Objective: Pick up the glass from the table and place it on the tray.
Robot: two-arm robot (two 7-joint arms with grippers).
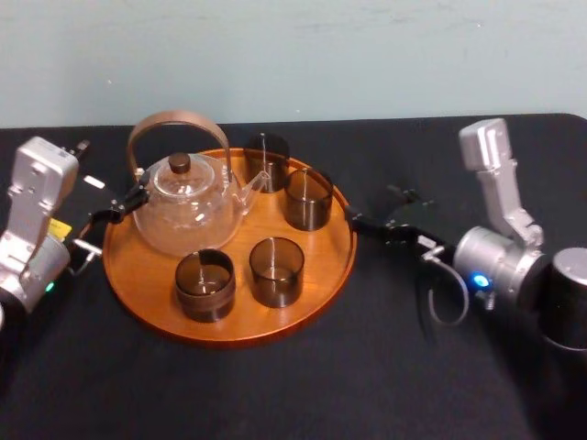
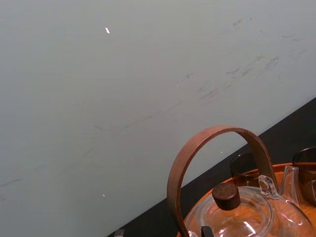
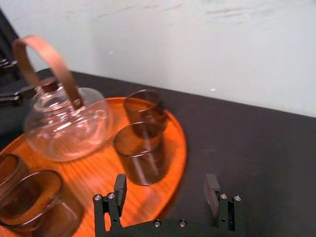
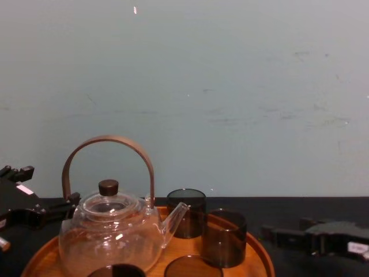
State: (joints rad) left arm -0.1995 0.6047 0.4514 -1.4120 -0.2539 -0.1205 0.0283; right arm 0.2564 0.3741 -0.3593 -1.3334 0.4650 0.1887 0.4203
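Note:
Several dark smoked glasses stand on the round orange-brown tray point(image 1: 229, 332), among them one at the right rim point(image 1: 307, 199), one at the front point(image 1: 276, 271) and one at the back point(image 1: 266, 161). No glass shows on the black table point(image 1: 303, 394). My right gripper point(image 1: 371, 214) hovers low just right of the tray, open, with nothing between its fingers point(image 3: 120, 186); the right-rim glass point(image 3: 140, 154) stands just ahead of it. At the tray's left edge my left gripper point(image 1: 115, 211) is beside the teapot, its fingertips point(image 2: 205, 231) apart.
A clear glass teapot point(image 1: 183, 209) with a brown hoop handle and dark lid knob takes up the tray's back left. A pale wall point(image 4: 230, 86) rises behind the table. Bare black tabletop lies in front of the tray and to its right.

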